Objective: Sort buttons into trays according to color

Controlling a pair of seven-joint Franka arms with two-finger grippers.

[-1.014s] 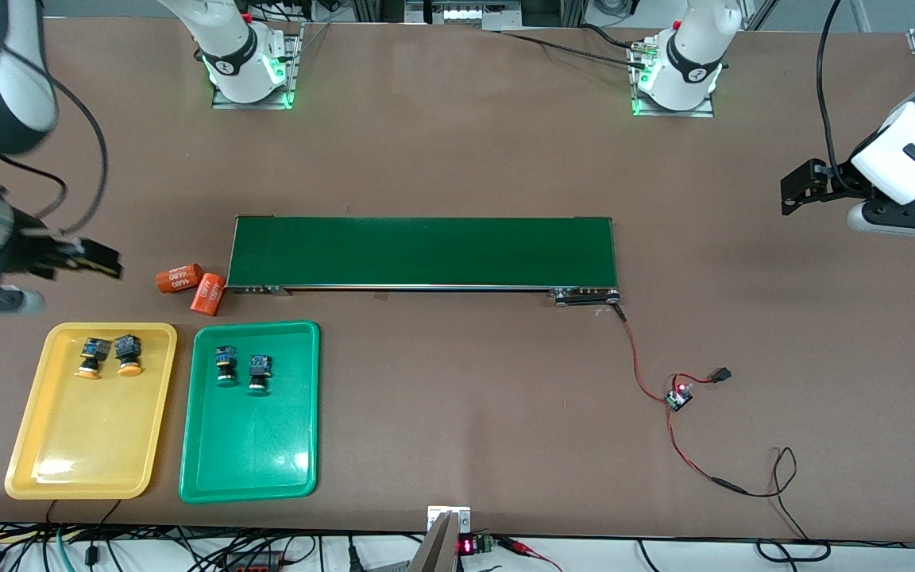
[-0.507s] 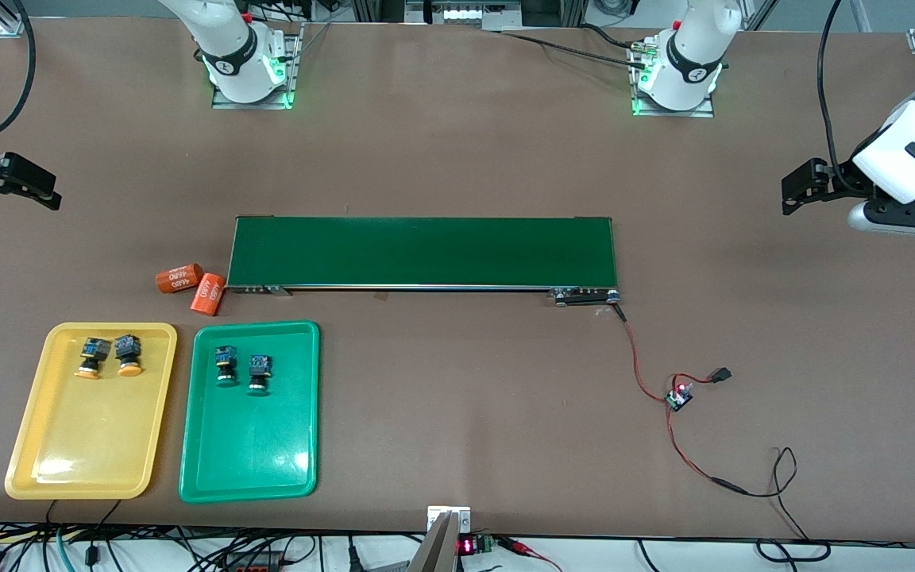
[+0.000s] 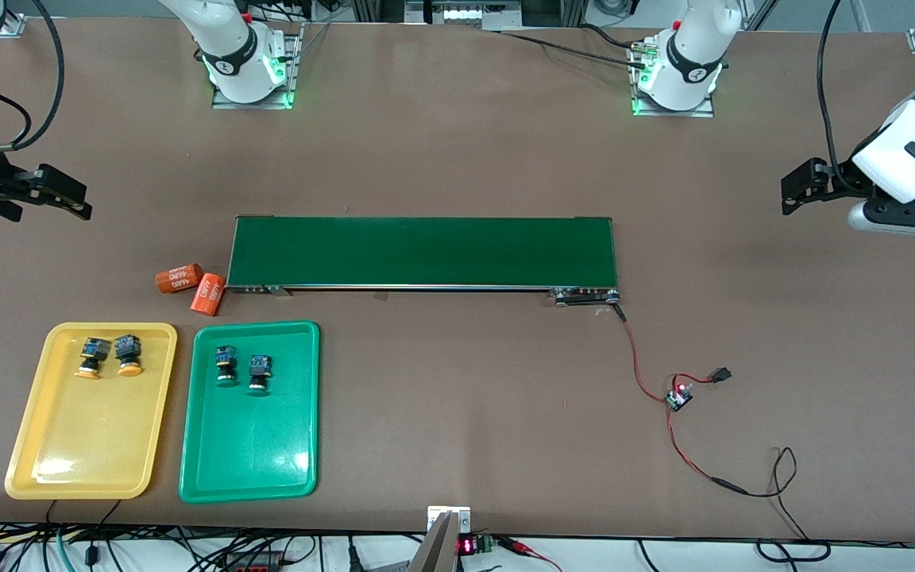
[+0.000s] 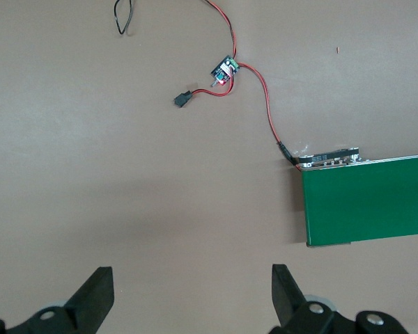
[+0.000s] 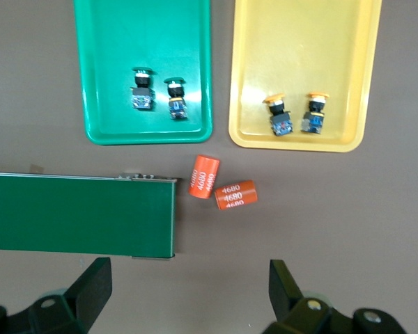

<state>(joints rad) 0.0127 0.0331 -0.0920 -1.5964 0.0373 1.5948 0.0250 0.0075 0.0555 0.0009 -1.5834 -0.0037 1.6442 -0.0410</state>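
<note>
Front view: right tool [image 3: 68,199], open and empty, now higher than before; left tool [image 3: 795,191] open, unmoved.

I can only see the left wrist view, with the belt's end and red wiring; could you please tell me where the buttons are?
Observer: The two push-button switches with orange-yellow caps lie in the shallow yellow plastic tray.
Operator: Thank you, and the green ones?
Observer: The two push-button switches with green caps lie in the shallow green plastic tray, beside the yellow one.
Operator: And where is the right gripper?
Observer: The right gripper hangs open and holds nothing, over bare table toward the right arm's end.
</note>
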